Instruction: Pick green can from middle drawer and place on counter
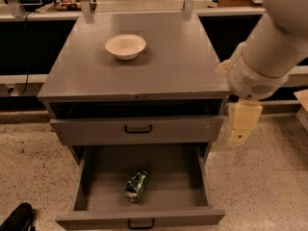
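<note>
The green can [136, 186] lies on its side on the floor of the open middle drawer [168, 177], near the drawer's middle front. The grey counter [183, 57] is the cabinet's top. My gripper [243, 122] is pale cream and hangs down from the big white arm at the right. It is beside the cabinet's right edge, about level with the upper drawer front. It is above and to the right of the can, well apart from it, and holds nothing that I can see.
A white bowl [125, 46] sits on the counter towards the back left. The shut upper drawer front [138, 128] with a black handle is above the open drawer. Speckled floor surrounds the cabinet. A dark object [18, 218] lies at the bottom left.
</note>
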`<state>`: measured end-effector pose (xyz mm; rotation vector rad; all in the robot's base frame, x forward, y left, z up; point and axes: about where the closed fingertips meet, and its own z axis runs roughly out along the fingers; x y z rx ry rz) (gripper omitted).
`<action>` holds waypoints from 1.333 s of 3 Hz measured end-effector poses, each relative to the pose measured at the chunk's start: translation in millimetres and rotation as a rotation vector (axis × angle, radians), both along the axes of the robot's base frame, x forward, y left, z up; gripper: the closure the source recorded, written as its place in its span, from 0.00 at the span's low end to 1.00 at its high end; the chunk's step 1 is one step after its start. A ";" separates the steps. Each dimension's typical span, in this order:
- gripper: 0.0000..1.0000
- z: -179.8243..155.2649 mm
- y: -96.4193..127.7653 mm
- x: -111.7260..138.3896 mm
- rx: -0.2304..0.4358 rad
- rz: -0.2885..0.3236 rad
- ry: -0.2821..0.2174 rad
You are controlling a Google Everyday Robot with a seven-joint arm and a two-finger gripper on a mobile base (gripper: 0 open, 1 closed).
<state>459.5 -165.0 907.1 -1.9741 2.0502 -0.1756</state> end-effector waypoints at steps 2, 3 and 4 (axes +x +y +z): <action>0.00 -102.0 9.7 2.9 -0.126 0.297 0.108; 0.00 -111.6 14.2 0.7 -0.167 0.340 0.138; 0.00 -146.8 46.5 -2.2 -0.217 0.536 0.146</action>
